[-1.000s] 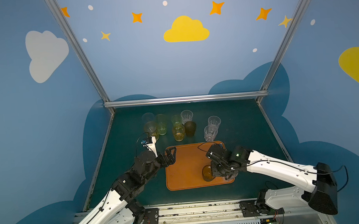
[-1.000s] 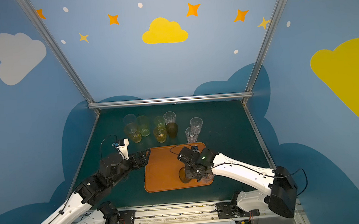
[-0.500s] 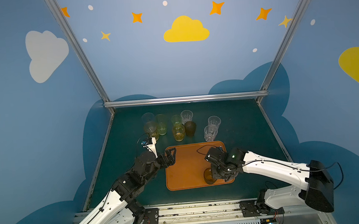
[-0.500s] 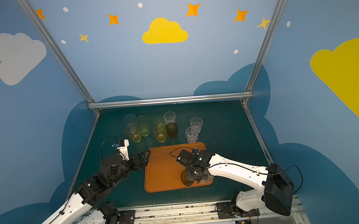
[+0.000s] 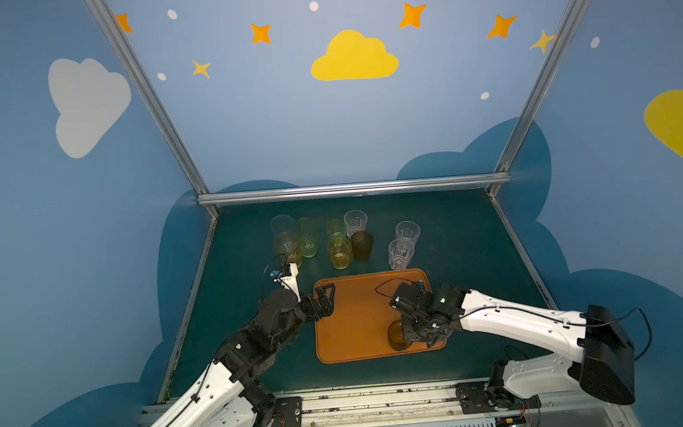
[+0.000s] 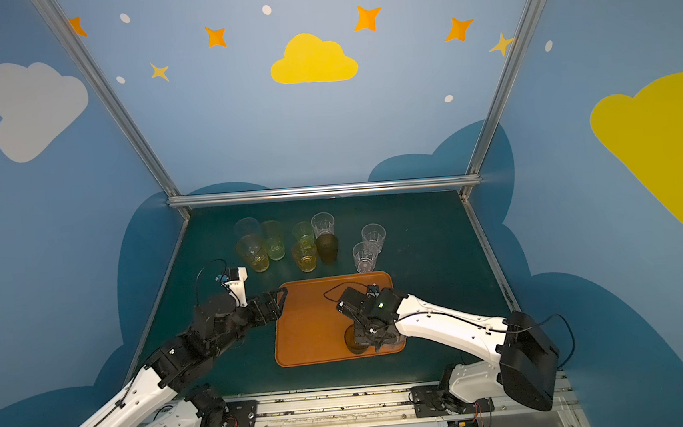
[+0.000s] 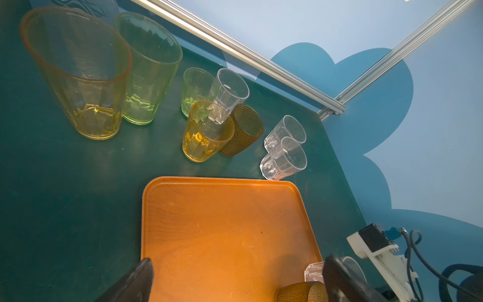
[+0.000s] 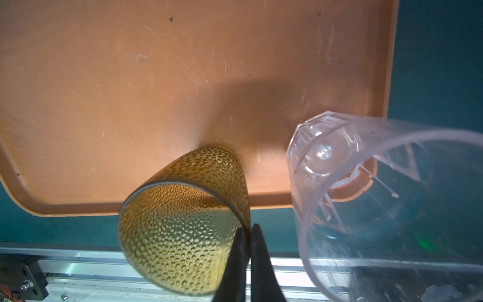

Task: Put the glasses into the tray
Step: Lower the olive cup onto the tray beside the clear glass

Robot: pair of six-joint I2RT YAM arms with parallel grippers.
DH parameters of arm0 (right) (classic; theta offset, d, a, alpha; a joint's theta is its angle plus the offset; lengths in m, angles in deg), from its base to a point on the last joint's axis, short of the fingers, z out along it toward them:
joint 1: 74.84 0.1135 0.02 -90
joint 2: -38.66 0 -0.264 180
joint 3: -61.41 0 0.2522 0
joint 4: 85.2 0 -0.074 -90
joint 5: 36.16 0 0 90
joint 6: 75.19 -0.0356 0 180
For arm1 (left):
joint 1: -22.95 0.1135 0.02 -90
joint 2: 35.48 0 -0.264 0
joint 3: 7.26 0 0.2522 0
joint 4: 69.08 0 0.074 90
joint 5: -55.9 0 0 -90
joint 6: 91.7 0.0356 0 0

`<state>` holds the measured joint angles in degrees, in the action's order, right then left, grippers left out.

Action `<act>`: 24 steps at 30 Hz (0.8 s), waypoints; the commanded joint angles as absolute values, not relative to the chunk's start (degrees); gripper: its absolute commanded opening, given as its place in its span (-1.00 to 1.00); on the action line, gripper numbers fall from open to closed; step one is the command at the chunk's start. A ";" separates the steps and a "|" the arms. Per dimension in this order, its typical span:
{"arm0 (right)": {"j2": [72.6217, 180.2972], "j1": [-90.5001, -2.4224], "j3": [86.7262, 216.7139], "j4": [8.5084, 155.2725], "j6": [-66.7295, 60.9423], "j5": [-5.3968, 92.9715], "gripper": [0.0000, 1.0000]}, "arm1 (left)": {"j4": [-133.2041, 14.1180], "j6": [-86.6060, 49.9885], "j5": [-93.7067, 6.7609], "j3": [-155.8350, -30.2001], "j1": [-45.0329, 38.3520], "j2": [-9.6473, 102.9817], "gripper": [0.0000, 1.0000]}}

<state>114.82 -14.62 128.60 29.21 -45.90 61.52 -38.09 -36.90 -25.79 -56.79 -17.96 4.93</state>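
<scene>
My right gripper (image 8: 247, 227) is shut on the rim of a dark smoky-brown dimpled glass (image 8: 183, 235), one finger inside it and one outside. This glass (image 5: 397, 337) is upright with its base on the orange-brown tray (image 5: 352, 318) by the near rim, right of middle. A clear faceted glass (image 8: 326, 157) stands in the tray's near right corner. My left gripper (image 5: 324, 297) hangs open and empty at the tray's far left corner. Several more glasses stand on the table beyond the tray, among them a tall amber one (image 5: 288, 246) and a second dark one (image 5: 362, 244).
Two clear faceted glasses (image 5: 400, 253) stand close to the tray's far right edge. An aluminium rail (image 5: 350, 189) closes the back of the green table. The base rail (image 8: 78, 264) runs just past the tray's near edge.
My right gripper has carried the smoky-brown glass a little toward the tray's near edge and lower. The left arm has stayed still.
</scene>
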 commanded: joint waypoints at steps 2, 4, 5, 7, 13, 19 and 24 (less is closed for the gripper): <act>115.92 -14.43 129.21 28.14 -46.57 62.96 -1.00 | -37.82 -36.76 -25.40 -56.26 -17.81 4.75 0.99; 116.08 -14.40 129.53 27.82 -46.45 63.15 -1.00 | -37.53 -36.75 -25.40 -56.26 -17.84 4.59 1.00; 116.22 -14.39 129.65 27.65 -46.44 63.22 -1.00 | -37.44 -36.72 -25.32 -56.26 -17.83 4.49 1.00; 116.44 -14.42 129.92 27.24 -46.45 63.33 -0.97 | -37.38 -36.76 -25.23 -56.17 -17.83 4.26 0.99; 116.01 -14.41 130.27 27.95 -46.36 62.93 -0.85 | -37.42 -36.75 -24.96 -55.82 -17.77 3.90 1.00; 115.25 -14.38 131.29 27.08 -46.37 63.46 -0.64 | -37.41 -36.70 -25.22 -55.78 -17.74 3.99 1.00; 114.25 -14.38 131.40 28.12 -45.85 63.03 -0.43 | -37.61 -36.85 -25.31 -55.73 -17.74 3.98 1.00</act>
